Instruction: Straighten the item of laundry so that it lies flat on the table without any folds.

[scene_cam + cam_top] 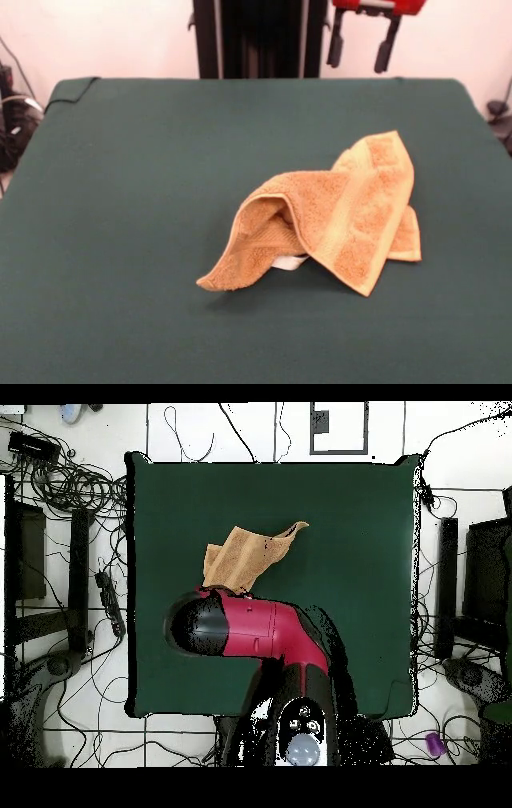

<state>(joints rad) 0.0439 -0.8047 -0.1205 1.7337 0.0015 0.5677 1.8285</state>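
The orange-tan towel (336, 216) lies crumpled on the green table (136, 208), right of the middle. It is folded over itself, with one hump raised and a pale woven band running across the top layer. A small white tag (288, 262) peeks out under its front edge. My gripper (362, 50) hangs high at the top of the front view, above the table's far edge. It is open, empty and well clear of the towel. In the overhead view the towel (245, 556) lies just beyond the red and black arm (250, 632), which hides the gripper.
The dark green cloth (350, 584) covers the whole table. The black pedestal (260, 36) stands behind the far edge. Cables and equipment (70, 494) lie on the floor around the table.
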